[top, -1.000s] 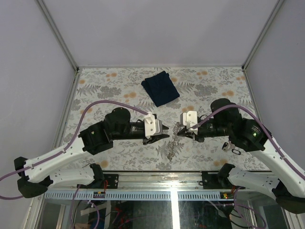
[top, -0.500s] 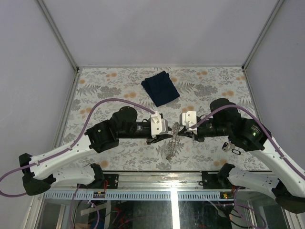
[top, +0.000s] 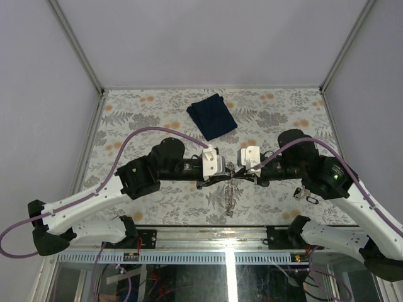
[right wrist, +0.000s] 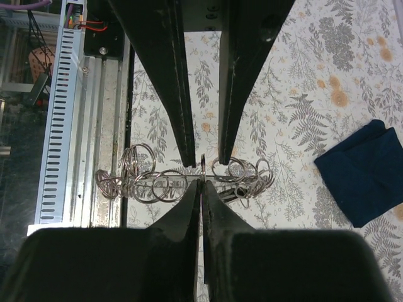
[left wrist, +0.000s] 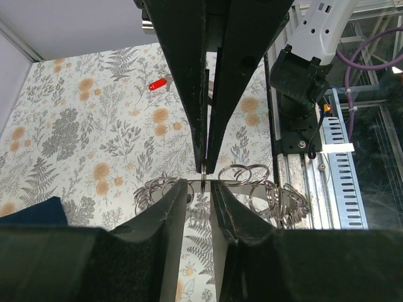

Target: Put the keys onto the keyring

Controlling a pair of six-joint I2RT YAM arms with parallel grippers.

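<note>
Barely begun, I judge: my right end effector (right wrist: 201, 184) pinches the keyring (right wrist: 157, 185); my left end effector (left wrist: 196, 187), jaws narrow, brackets it opposite. Beyond them, a red key (left wrist: 157, 83) lies unthreaded on the surface (left wrist: 75, 126).

I can read no text, label, brand, number or sign in any of my three views, near or far, left or right. Nothing I see from here carries print large or sharp enough to make out.
</note>
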